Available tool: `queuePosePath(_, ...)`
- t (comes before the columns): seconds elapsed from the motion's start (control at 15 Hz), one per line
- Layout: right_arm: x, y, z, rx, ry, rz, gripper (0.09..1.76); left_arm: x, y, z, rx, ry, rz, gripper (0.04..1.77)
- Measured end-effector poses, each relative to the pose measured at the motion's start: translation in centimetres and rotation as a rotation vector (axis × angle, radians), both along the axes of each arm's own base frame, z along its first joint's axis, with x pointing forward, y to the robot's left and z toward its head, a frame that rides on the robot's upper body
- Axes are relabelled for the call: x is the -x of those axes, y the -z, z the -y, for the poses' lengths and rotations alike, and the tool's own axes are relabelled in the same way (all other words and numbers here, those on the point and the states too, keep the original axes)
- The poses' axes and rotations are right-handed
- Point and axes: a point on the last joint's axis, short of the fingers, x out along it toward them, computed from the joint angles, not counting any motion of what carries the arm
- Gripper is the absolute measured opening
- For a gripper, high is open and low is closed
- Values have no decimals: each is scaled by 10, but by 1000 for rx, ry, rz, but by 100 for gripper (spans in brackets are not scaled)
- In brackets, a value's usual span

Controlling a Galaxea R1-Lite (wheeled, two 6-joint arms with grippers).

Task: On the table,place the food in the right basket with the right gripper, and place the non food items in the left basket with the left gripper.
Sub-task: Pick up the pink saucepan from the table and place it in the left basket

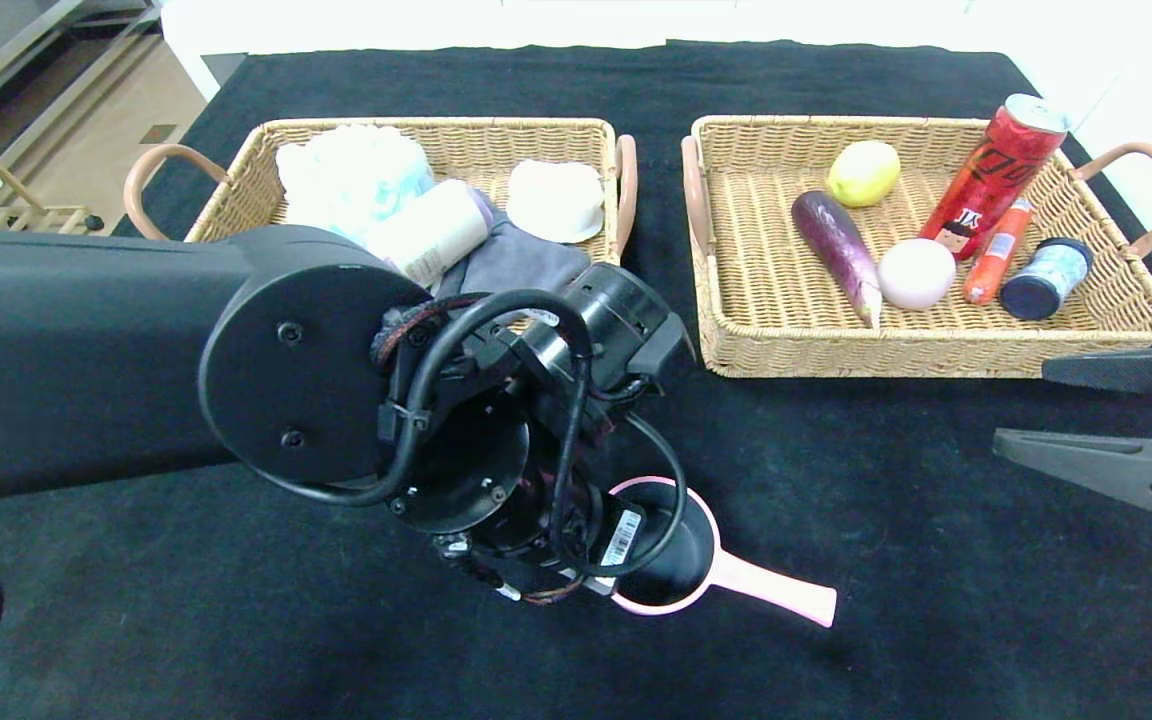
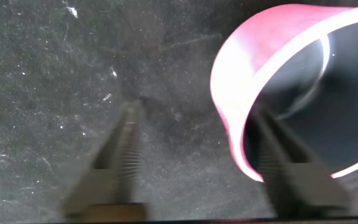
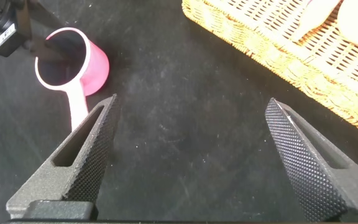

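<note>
Left gripper [image 2: 194, 158] half-spread astride pink saucepan [image 1: 681, 560] wall, near table [image 1: 936, 600] front edge | Risk: thin rim slips, pan tips | Right gripper [image 3: 188, 155] spread, idle

On the table [image 1: 936, 560] spread with black fuzzy cloth, we see two shallow tan wicker trays side by side at the back. The left basket [image 1: 536, 135] holds a fluffy light-blue bath pouf [image 1: 351, 175], with a lilac bag roll [image 1: 431, 232] just in front of it. The right basket [image 1: 936, 350] holds a glossy purple eggplant [image 1: 836, 245], a pale pink ball [image 1: 916, 273] beside it and a red soda can [image 1: 991, 175] leaning behind. Nearer us, in front of the gap between the baskets, the small pink long-handled saucepan [image 1: 726, 575] sits on the cloth, under the left arm.
</note>
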Motion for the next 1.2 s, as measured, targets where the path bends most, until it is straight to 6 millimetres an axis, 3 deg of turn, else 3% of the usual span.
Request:
queuePosePath(0.2, 0, 0, 0, 0, -1, -1, 171, 0, 0, 0, 1, -3, -2, 70)
queuePosePath(0.27, 0, 0, 0, 0, -1, -2, 171, 0, 1, 0, 1, -6, -2, 10)
queuePosePath(0.33, 0, 0, 0, 0, -1, -2, 171, 0, 1, 0, 0, -5, -3, 17)
queuePosePath(1.2, 0, 1, 0, 0, 0, -1, 171, 2, -2, -2, 11, -6, -2, 16)
